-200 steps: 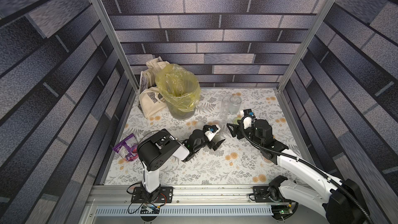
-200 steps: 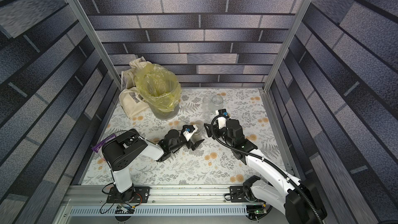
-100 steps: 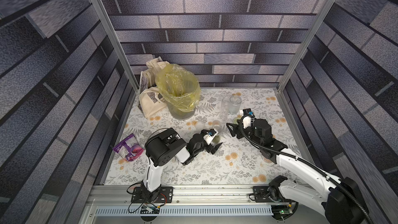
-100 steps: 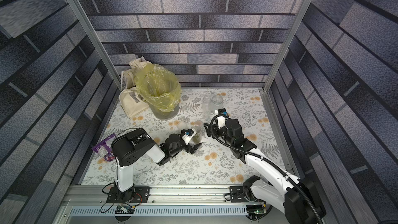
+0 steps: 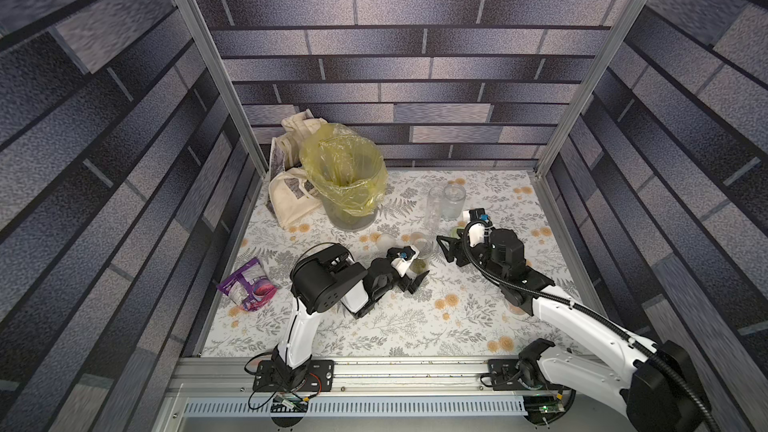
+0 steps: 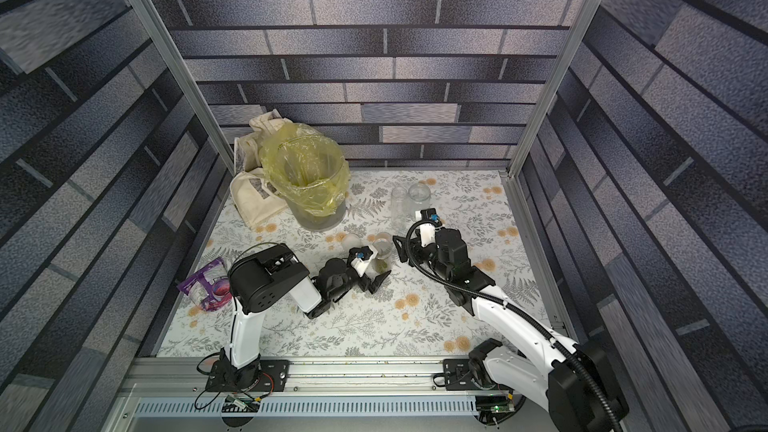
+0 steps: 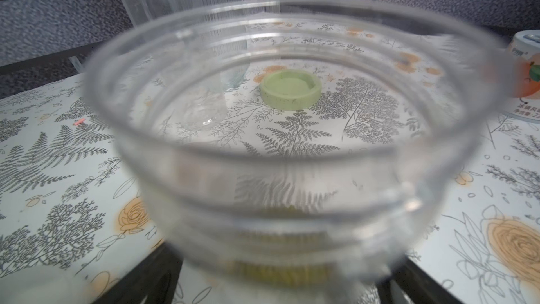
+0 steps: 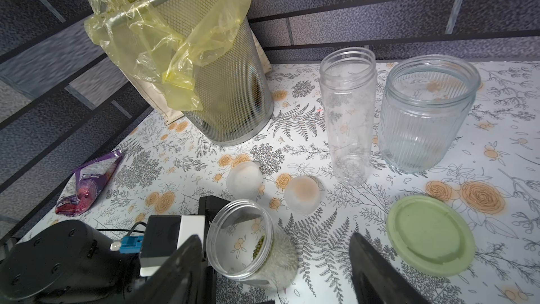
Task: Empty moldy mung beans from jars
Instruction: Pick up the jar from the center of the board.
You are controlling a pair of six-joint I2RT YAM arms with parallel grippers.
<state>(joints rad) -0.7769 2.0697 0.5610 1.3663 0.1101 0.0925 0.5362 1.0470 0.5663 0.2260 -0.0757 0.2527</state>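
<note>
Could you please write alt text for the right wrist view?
A short open jar holding a few mung beans sits between the fingers of the left hand. Nearby are two empty upright jars, three loose lids and a yellow-lined mesh bin.

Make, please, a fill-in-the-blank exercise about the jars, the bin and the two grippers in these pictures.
1. The short jar sits between the jaws of the left gripper and contains some ____.
2. The tall jar and the ribbed jar stand open and ____.
3. The bin is lined with a ____ bag.
4. The jaws of the right gripper are ____, holding nothing.
Missing words: mung beans; empty; yellow; open.
</note>
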